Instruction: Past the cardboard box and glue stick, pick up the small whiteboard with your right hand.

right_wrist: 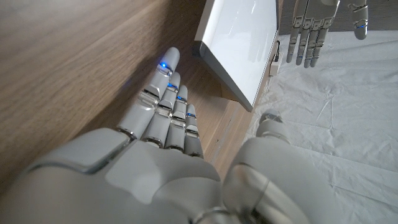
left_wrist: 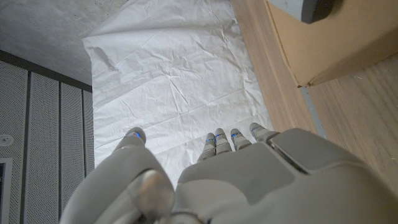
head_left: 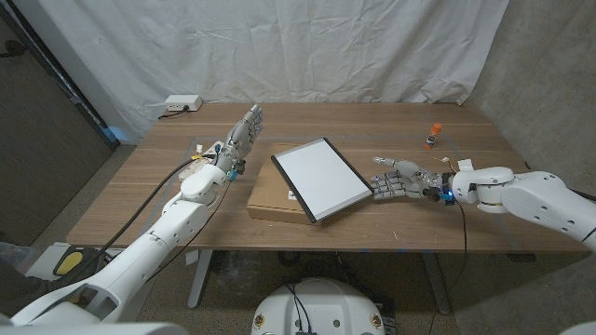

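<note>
The small whiteboard [head_left: 319, 178], white with a dark frame, lies tilted on the flat cardboard box [head_left: 275, 197] near the table's middle. My right hand [head_left: 402, 180] is open just to the right of the whiteboard [right_wrist: 239, 43], fingers [right_wrist: 163, 106] stretched toward its edge, a small gap left between them. The glue stick [head_left: 432, 136], orange-capped, stands upright at the far right of the table. My left hand [head_left: 240, 139] is open, fingers straight, raised to the left of the box [left_wrist: 336, 40]; it also appears as the left hand [right_wrist: 311, 28] beyond the whiteboard.
A white power strip [head_left: 181, 104] lies at the table's far left corner. White cloth hangs behind the wooden table [head_left: 391, 130]. Bare wood stretches between whiteboard and glue stick.
</note>
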You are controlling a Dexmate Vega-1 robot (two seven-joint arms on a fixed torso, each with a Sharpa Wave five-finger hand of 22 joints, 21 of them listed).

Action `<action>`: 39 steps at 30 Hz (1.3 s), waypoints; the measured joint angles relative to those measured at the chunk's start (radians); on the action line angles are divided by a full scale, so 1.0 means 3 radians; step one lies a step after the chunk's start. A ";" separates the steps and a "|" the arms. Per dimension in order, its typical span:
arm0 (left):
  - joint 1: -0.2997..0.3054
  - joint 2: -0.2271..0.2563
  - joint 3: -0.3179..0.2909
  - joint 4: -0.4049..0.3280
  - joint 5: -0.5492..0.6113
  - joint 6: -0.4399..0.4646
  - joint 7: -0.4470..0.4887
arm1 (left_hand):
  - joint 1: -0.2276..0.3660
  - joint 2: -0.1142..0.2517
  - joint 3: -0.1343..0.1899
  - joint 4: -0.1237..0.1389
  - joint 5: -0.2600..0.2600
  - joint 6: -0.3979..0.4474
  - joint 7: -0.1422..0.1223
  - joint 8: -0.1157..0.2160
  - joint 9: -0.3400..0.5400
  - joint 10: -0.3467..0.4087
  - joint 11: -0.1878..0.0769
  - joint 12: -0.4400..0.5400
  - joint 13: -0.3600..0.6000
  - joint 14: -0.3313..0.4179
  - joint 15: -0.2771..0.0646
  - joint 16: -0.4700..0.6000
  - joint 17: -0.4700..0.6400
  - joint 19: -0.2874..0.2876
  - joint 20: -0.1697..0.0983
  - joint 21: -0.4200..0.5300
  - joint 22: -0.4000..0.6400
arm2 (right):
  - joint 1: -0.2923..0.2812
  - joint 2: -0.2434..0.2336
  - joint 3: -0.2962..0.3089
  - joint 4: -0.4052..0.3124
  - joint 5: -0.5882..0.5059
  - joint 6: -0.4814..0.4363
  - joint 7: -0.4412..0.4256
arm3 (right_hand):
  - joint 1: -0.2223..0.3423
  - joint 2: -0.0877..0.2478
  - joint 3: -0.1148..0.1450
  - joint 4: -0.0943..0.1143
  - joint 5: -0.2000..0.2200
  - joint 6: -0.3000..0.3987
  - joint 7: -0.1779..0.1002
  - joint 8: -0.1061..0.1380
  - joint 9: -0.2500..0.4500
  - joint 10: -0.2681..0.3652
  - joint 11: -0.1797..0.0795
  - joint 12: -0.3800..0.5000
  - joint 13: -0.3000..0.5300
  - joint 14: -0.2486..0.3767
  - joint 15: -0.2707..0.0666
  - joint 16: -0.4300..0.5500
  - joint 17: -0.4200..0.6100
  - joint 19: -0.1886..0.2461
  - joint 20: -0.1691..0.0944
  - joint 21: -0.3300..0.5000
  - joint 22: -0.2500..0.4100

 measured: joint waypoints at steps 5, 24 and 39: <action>-0.0018 -0.0004 0.0000 0.0028 -0.0004 0.0000 -0.0012 | 0.0000 0.0000 0.0000 0.0000 0.0000 0.0000 0.0000 0.0000 0.0000 0.0000 0.0000 0.0000 0.0000 0.0000 0.0000 0.0000 0.0000 0.0000 0.0000 0.0000 0.0000 | 0.0054 0.0023 -0.0043 0.0026 0.0001 -0.0033 0.0036 | 0.0000 0.0000 -0.0009 0.0009 0.0007 0.0000 0.0000 0.0000 0.0000 0.0046 0.0011 0.0022 0.0000 0.0024 -0.0024 0.0013 0.0000 0.0028 -0.0018 0.0000 0.0000; -0.0083 -0.0028 0.0018 0.0115 -0.0017 0.0000 -0.0077 | 0.0000 0.0000 -0.0027 0.0000 0.0000 0.0000 0.0000 0.0000 0.0000 0.0000 0.0000 0.0000 0.0000 0.0000 0.0000 0.0000 0.0000 0.0000 0.0000 0.0000 0.0000 | 0.0225 0.0060 -0.0180 0.0063 0.0012 -0.0173 0.0181 | 0.0084 0.0025 -0.0009 0.0009 0.0033 0.0000 0.0000 0.0023 -0.0001 -0.0066 0.0011 -0.0027 0.0000 0.0001 0.0033 -0.0014 -0.0001 0.0009 0.0002 -0.0013 -0.0001; -0.0097 -0.0042 0.0022 0.0160 -0.0040 -0.0018 -0.0121 | 0.0000 0.0000 -0.0027 0.0000 0.0000 0.0000 0.0000 0.0000 0.0000 0.0000 0.0000 0.0000 0.0000 0.0000 0.0000 0.0000 0.0000 0.0000 0.0000 0.0000 0.0000 | 0.0346 0.0079 -0.0292 0.0085 0.0009 -0.0246 0.0333 | 0.0220 0.0091 0.0026 -0.0006 0.0033 -0.0090 -0.0006 0.0000 -0.0001 -0.0176 0.0043 -0.0078 0.0000 -0.0045 0.0079 -0.0039 -0.0001 -0.0020 0.0031 -0.0061 -0.0001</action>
